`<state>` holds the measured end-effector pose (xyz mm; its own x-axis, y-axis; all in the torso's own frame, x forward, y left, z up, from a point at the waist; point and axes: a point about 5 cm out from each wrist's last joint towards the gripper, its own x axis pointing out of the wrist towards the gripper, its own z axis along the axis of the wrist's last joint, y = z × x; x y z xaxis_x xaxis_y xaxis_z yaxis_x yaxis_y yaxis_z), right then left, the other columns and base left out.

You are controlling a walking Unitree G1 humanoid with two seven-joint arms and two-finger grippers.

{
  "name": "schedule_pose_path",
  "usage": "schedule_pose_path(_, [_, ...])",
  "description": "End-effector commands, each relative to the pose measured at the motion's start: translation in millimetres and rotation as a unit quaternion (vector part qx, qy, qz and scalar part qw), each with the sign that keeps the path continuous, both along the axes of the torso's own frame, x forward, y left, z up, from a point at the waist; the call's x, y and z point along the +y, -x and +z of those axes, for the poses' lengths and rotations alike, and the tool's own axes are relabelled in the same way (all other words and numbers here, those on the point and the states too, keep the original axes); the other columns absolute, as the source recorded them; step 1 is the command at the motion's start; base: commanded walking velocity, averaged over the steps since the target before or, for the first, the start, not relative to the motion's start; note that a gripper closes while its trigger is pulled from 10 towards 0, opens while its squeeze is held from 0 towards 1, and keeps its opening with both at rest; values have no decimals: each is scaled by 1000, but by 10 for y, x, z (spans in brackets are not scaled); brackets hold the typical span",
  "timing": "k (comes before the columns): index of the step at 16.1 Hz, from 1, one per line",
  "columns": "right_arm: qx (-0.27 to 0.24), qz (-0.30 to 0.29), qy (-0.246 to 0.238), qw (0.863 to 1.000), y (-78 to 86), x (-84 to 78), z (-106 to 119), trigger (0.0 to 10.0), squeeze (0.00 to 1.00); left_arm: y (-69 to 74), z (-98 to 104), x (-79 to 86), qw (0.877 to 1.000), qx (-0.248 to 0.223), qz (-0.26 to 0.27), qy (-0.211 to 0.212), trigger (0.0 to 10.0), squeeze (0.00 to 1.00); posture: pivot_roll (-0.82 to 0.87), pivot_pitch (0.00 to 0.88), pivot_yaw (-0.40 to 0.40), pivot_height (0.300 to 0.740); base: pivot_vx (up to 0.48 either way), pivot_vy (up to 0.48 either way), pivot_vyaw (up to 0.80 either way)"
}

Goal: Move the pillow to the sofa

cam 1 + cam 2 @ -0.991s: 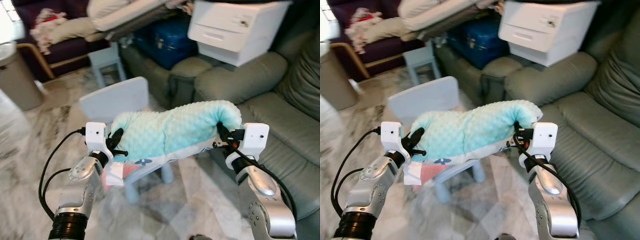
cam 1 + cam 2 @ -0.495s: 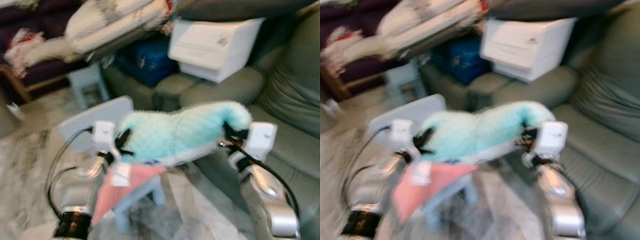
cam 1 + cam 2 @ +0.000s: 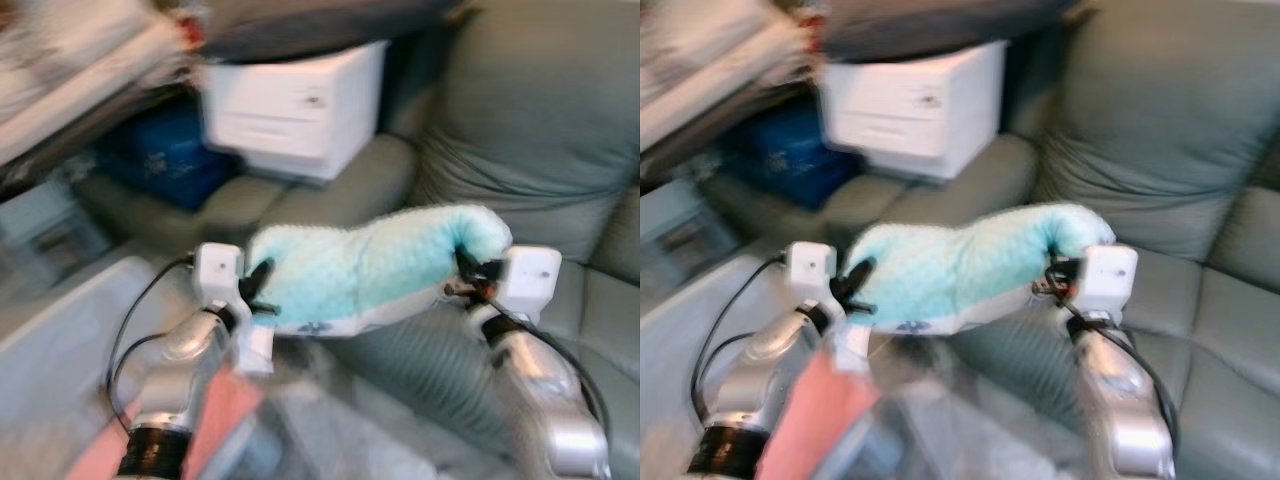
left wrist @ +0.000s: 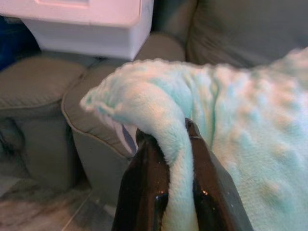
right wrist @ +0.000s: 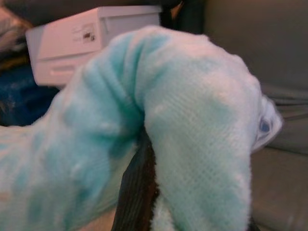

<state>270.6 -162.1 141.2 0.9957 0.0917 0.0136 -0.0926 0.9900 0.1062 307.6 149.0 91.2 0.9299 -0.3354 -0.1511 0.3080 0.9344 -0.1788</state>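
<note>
A mint-green dotted plush pillow (image 3: 370, 268) hangs in the air between my two arms, stretched crosswise. My left gripper (image 3: 258, 290) is shut on its left end; in the left wrist view the two black fingers (image 4: 149, 192) pinch a fold of plush (image 4: 159, 115). At the other end my right gripper (image 3: 468, 268) is shut on the pillow, and a black finger (image 5: 137, 192) is buried in the fabric (image 5: 192, 130). The grey-green sofa (image 3: 530, 150) lies straight ahead and to the right, its seat just beyond the pillow.
A white drawer unit (image 3: 290, 105) rests on the sofa's arm (image 3: 330, 195) ahead left. A blue bag (image 3: 160, 155) sits further left. Something pink (image 3: 815, 410) shows low beside my left arm. The head views are blurred by motion.
The camera has swung right: the sofa back now takes the upper right, while the small grey chair and floor have slid out to the left. Both grippers still hold the pillow.
</note>
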Motion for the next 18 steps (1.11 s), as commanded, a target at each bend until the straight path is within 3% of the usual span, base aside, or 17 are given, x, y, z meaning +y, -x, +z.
schedule_pose_path(1, [-9,-6,5,1000,6,-42,53,10000,0,-32,101,-50,1000,-20,-10,4,10000,0,-204,51,91,740,480,0,-769])
schedule_pose_path(6, [-8,-8,3,1000,11,-45,46,10000,0,-29,71,-61,1000,-10,-8,1,10000,0,-205,55,92,740,331,0,-779])
schedule_pose_path(18, [-14,-3,3,1000,-18,-14,59,10000,0,-46,56,-53,1000,3,-1,-2,10000,0,-193,52,92,740,0,0,0])
